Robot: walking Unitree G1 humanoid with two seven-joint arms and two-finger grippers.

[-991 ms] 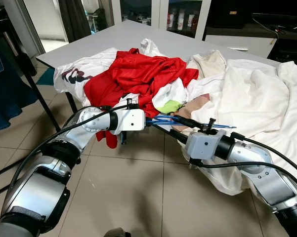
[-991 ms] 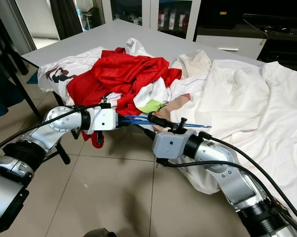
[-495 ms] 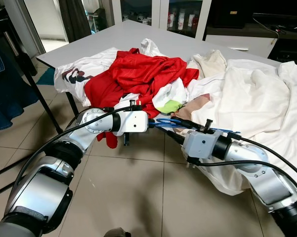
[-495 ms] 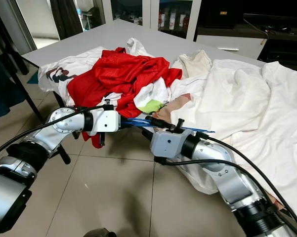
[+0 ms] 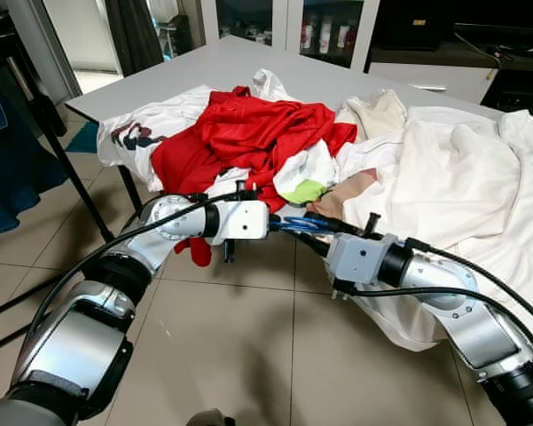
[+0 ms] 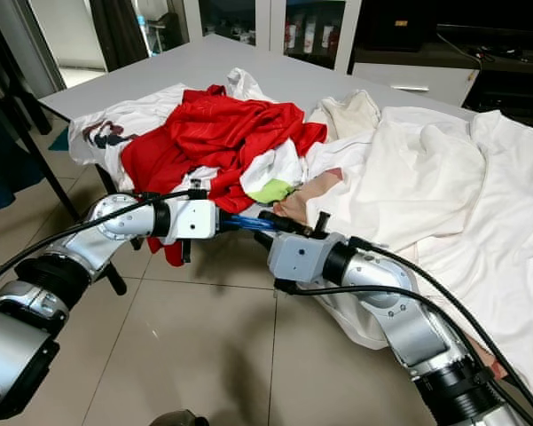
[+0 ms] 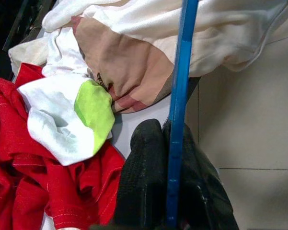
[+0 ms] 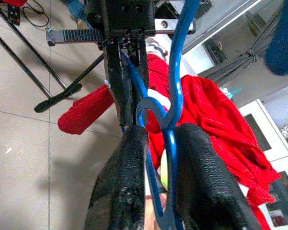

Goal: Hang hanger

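Grey table (image 5: 239, 62): far half bare, near half covered by a heap of laundry. Red garment (image 5: 248, 133) lies at the middle of the heap, partly over a white printed shirt (image 5: 137, 133) at the left corner. Large white sheet (image 5: 461, 186) covers the right side and hangs over the near edge toward the tiled floor (image 5: 231, 337). A cream garment (image 5: 377, 111) lies between them.

Both silver arms are reaching forward and inward, wrists nearly level, meeting just off the table's near edge. The left gripper (image 7: 168, 191) is clamping a blue hanger (image 7: 180, 96) between its fingers, while the right gripper (image 8: 155, 167) is open around the same hanger's neck.
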